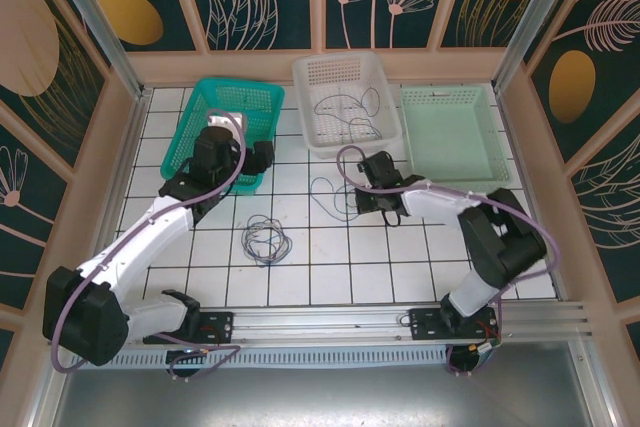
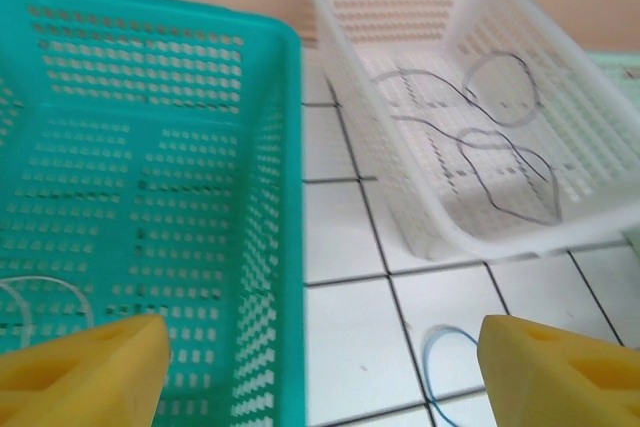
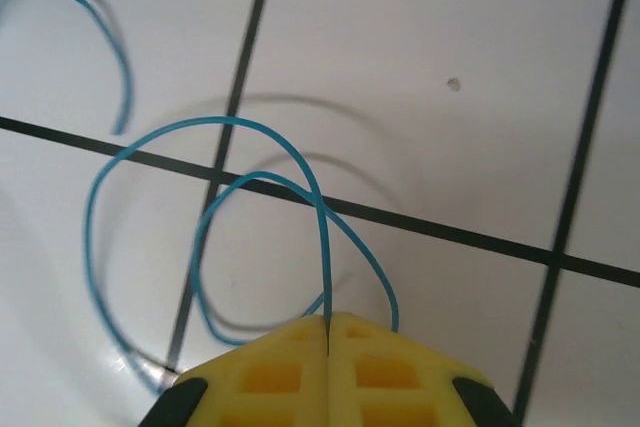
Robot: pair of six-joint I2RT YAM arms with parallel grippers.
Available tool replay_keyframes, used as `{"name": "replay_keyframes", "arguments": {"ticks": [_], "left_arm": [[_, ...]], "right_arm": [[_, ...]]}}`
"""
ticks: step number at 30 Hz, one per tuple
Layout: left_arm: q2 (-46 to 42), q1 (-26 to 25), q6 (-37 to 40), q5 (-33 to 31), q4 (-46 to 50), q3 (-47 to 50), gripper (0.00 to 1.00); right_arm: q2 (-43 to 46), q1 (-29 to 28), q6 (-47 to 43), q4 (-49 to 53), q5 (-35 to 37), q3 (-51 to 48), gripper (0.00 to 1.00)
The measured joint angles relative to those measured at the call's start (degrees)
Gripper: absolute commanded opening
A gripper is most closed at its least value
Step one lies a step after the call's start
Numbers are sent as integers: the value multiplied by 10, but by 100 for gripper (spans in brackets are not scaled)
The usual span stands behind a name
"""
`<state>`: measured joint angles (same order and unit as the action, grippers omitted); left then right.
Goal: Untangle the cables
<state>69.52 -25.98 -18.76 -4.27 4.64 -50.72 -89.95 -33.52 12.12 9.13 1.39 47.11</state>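
Jaws on the right pinch the blue cable (image 3: 326, 257), its end hidden between them; left jaws gape, empty.

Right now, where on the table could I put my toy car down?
Bare tiles lie between the grey cable coil, the front rail and the right arm. The pale green basket looks empty too. It is crowded by the white basket, where the right pincer pinches the blue cable.

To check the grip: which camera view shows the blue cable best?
The right wrist view: the blue cable loops into the shut right gripper. The top external view shows faint thin loops; the left wrist view, one small arc.
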Motion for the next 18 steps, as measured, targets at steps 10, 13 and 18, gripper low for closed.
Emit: {"name": "replay_keyframes", "arguments": {"ticks": [10, 13, 18], "left_arm": [[80, -79, 0, 35, -25, 0, 77], [98, -97, -4, 45, -35, 0, 77], [102, -111, -7, 63, -66, 0, 76]], "right_arm": [[190, 6, 0, -35, -27, -14, 0], [205, 10, -2, -28, -31, -12, 0], [231, 16, -3, -13, -34, 2, 0]]}}
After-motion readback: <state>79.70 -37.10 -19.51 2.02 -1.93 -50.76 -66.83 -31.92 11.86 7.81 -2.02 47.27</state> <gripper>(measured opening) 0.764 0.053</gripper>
